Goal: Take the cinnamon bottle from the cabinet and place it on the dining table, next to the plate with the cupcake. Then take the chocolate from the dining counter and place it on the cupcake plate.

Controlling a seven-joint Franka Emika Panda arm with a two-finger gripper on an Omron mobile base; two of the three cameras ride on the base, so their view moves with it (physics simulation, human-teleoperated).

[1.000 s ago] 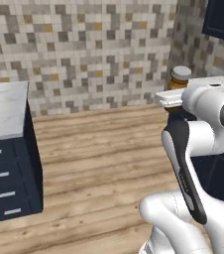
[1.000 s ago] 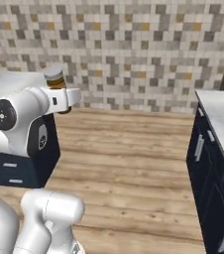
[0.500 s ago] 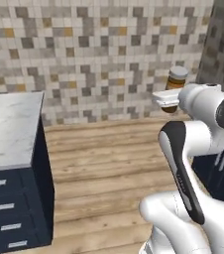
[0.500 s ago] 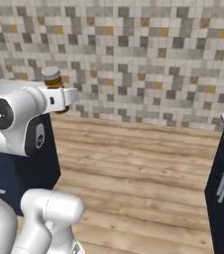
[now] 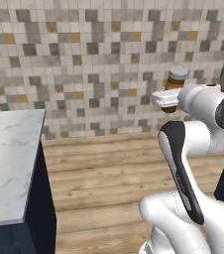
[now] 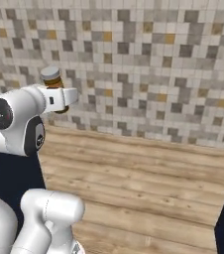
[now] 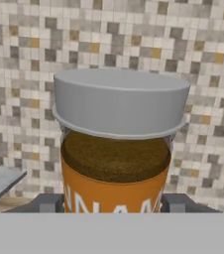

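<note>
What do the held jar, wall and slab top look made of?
Amber-brown cylindrical jar: clear amber glass or plastic, brown powder visible; matte grey cap.
Grey-beige mosaic wall: small square tiles, likely ceramic.
White grey-veined slab top: polished marble look.

The cinnamon bottle point(image 7: 115, 171) looks like clear amber glass with a smooth matt pale cap and a paper-like orange label. The tabletop point(image 5: 7, 163) is polished grey-veined marble. The floor point(image 6: 148, 188) is matt wood planks; the wall point(image 5: 84, 64) is mosaic tile.
</note>
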